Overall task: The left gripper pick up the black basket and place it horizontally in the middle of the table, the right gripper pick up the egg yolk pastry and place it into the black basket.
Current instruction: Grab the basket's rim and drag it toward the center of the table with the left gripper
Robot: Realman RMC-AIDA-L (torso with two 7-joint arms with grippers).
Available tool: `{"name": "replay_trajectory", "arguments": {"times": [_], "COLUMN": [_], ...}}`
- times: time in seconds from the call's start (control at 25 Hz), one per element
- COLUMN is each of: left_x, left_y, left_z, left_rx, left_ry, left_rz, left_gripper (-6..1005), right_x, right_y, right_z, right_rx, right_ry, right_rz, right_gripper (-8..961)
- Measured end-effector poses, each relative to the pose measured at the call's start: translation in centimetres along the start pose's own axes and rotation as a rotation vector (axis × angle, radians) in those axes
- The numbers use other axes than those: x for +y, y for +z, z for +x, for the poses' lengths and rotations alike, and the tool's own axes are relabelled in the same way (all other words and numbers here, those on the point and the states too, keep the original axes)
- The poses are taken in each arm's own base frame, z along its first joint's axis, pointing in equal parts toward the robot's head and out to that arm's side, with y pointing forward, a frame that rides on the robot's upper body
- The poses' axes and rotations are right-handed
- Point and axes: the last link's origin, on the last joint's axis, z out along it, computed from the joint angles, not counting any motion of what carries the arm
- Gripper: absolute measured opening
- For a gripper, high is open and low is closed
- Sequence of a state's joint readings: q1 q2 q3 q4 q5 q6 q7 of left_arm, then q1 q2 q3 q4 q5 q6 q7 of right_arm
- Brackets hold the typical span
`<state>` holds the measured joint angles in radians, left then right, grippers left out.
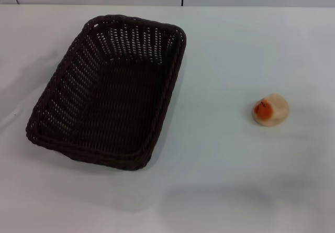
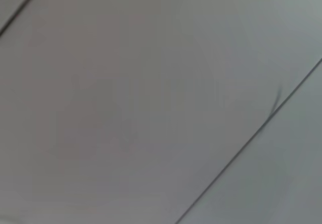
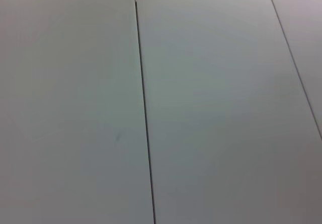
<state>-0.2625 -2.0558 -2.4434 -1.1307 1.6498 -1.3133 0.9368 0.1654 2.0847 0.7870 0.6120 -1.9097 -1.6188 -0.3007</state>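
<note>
Both grippers out of view so can't tell their state, basket (image 1: pixel 107 94) sits skewed left of the pastry (image 1: pixel 270 109), which might roll if nudged

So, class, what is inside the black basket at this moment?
Nothing: the black basket shows only its woven floor and sides. The egg yolk pastry lies apart on the table. The table beneath the basket is covered.

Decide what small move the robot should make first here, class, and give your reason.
Probably bring the left arm into view above the black basket. The basket lies on the table's left side, angled, not yet centred or horizontal, and the egg yolk pastry sits apart to its right. Neither gripper shows in any view, so nothing is held yet.
</note>
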Motion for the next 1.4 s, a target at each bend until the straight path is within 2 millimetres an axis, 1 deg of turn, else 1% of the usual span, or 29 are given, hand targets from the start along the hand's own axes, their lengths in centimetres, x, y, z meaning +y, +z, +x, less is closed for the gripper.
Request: {"name": "replay_trajectory", "arguments": {"times": [0.16, 0.2, 0.24, 0.28, 0.32, 0.36, 0.4, 0.48, 0.52, 0.56, 0.64, 0.68, 0.72, 0.76, 0.88, 1.12, 1.4], "left_x": [1.3, 1.3, 1.6, 2.3, 2.3, 2.8, 2.8, 4.2, 4.2, 4.8, 5.1, 5.6, 5.6, 6.1, 6.4, 6.3, 5.3], "left_y": [2.9, 2.9, 3.4, 4.6, 4.6, 5.4, 5.4, 6.7, 6.7, 7.1, 7.4, 7.8, 7.8, 8.2, 8.5, 9.1, 9.4], "left_z": [1.4, 1.4, 1.6, 1.9, 1.9, 1.9, 1.9, 2.0, 2.0, 2.0, 1.9, 1.5, 1.5, 1.1, 0.7, -0.1, -1.2], "left_rx": [-0.208, -0.208, -0.236, -0.307, -0.307, -0.352, -0.352, -0.410, -0.410, -0.435, -0.451, -0.485, -0.485, -0.517, -0.552, -0.587, -0.617], "left_ry": [0.089, 0.089, 0.110, 0.174, 0.174, 0.217, 0.217, 0.293, 0.293, 0.332, 0.353, 0.389, 0.389, 0.412, 0.437, 0.454, 0.446], "left_rz": [0.145, 0.145, 0.168, 0.224, 0.224, 0.259, 0.259, 0.296, 0.296, 0.314, 0.325, 0.340, 0.340, 0.341, 0.345, 0.359, 0.379], "left_gripper": [515, 514, 513, 512, 510, 509, 508, 505, 504, 502, 500, 498, 497, 496, 492, 484, 475], "right_x": [0.1, 0.1, 0.1, 0.2, 0.2, 0.2, 0.2, 0.1, 0.1, 0.1, 0.1, 0.1, 0.1, 0.0, 0.1, 0.2, 0.3], "right_y": [0.1, 0.1, 0.1, 0.2, 0.2, 0.2, 0.2, 0.2, 0.2, 0.2, 0.2, 0.2, 0.2, 0.2, 0.4, 0.5, 0.6], "right_z": [0.0, 0.0, 0.0, -0.1, -0.1, 0.0, 0.0, 0.0, 0.0, 0.0, 0.0, 0.0, 0.0, 0.0, 0.1, 0.1, 0.1], "right_rx": [-0.004, -0.005, -0.005, -0.006, -0.006, -0.005, -0.005, -0.003, -0.003, -0.003, -0.004, -0.004, -0.004, -0.004, -0.003, -0.004, -0.007], "right_ry": [0.002, 0.002, 0.002, 0.003, 0.003, 0.004, 0.004, 0.002, 0.002, 0.001, 0.001, 0.001, 0.001, -0.001, -0.002, -0.002, 0.000], "right_rz": [-0.002, -0.002, -0.002, -0.003, -0.003, -0.003, -0.003, -0.001, -0.001, -0.001, -0.001, 0.000, 0.000, 0.002, -0.001, -0.004, -0.009], "right_gripper": [479, 479, 479, 479, 479, 479, 479, 479, 479, 479, 479, 479, 479, 479, 479, 479, 478]}}
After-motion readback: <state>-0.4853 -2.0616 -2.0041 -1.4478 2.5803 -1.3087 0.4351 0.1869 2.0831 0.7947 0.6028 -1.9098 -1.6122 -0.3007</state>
